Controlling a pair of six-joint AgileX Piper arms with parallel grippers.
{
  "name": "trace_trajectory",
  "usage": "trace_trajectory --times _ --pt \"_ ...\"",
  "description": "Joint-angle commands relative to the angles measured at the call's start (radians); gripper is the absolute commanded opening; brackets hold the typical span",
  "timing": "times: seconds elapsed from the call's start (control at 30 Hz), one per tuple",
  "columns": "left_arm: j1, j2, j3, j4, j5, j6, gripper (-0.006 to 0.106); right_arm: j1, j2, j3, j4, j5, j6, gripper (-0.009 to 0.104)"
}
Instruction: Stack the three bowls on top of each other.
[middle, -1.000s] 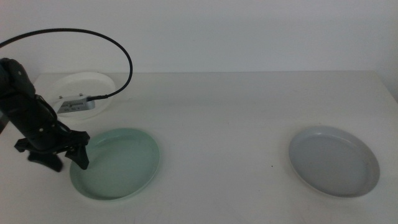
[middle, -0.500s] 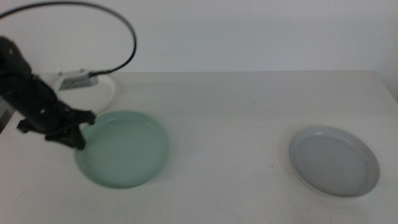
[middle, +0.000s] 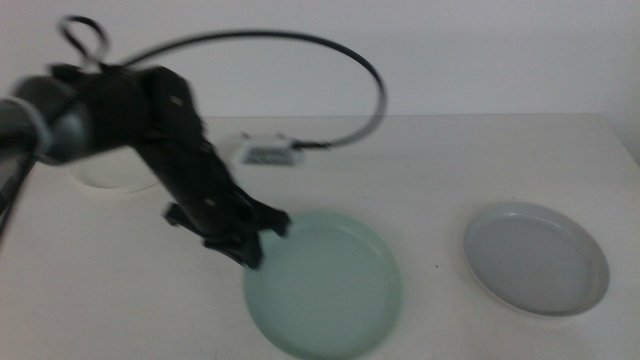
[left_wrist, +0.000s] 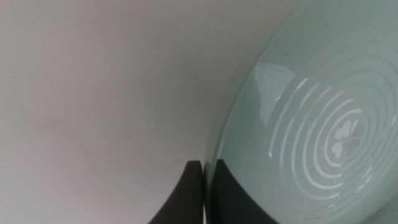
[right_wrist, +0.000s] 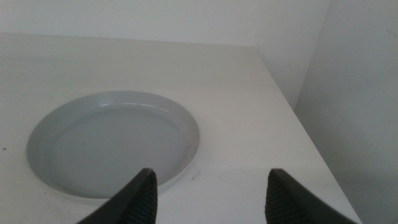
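The mint green bowl (middle: 325, 284) hangs above the table's middle, its left rim pinched by my left gripper (middle: 252, 243), which is shut on it. In the left wrist view the green bowl (left_wrist: 317, 118) shows ringed reflections, and the two jaws clamp its rim at my left gripper (left_wrist: 207, 171). At the right rests the pale grey bowl (middle: 536, 259), also seen close in the right wrist view as the grey bowl (right_wrist: 112, 143). My right gripper (right_wrist: 210, 186) waits open just in front of it, out of the middle view. The white bowl (middle: 105, 175) sits at the back left, mostly behind the left arm.
A black cable (middle: 340, 60) arcs from the left arm over the back of the table. The table's right edge (right_wrist: 292, 118) runs close beside the grey bowl. A white wall stands behind the table.
My left gripper has lifted the green bowl from the left side and carried it rightward to the table's middle. The grey bowl and right arm have not moved.
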Motion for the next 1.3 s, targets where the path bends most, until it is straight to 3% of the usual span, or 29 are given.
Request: trace_trajectory --times 0.0,0.17,0.33,0.57,0.63,0.73,0.87,0.93,1.0,1.27 --pt "-0.055 -0.022 -0.022 -0.033 -0.015 -0.027 0.0 -0.007 -0.026 -0.006 -0.013 -0.082 -0.009 0.045" --pt "-0.122 0.029 -0.022 -0.038 -0.031 -0.029 0.0 -0.007 -0.026 -0.006 -0.013 -0.082 -0.009 0.045" --pt "-0.139 0.069 -0.022 -0.091 -0.046 -0.019 0.0 -0.007 -0.026 -0.006 -0.013 -0.082 -0.009 0.045" --pt "-0.141 0.096 -0.022 -0.089 -0.062 -0.005 0.003 -0.007 -0.026 -0.006 -0.013 -0.082 -0.009 0.045" --pt "-0.141 0.096 -0.022 -0.085 -0.062 -0.005 0.01 -0.007 -0.026 -0.006 -0.013 -0.082 -0.009 0.045" --pt "-0.137 0.091 -0.024 -0.077 -0.054 0.009 0.033 -0.007 -0.026 -0.006 -0.013 -0.082 -0.009 0.045" --pt "-0.095 0.032 -0.04 -0.057 -0.004 0.058 0.086 -0.007 -0.026 -0.006 -0.017 -0.082 -0.009 0.045" --pt "-0.051 -0.022 -0.05 -0.032 0.015 0.049 0.105 -0.007 -0.026 -0.006 -0.017 -0.082 -0.009 0.045" --pt "0.003 -0.085 -0.06 0.007 0.019 0.024 0.105 -0.007 -0.026 -0.006 -0.017 -0.082 -0.009 0.045" --pt "0.278 -0.239 -0.072 0.307 -0.115 -0.171 0.105 -0.007 -0.026 -0.006 -0.017 -0.082 -0.009 0.045"
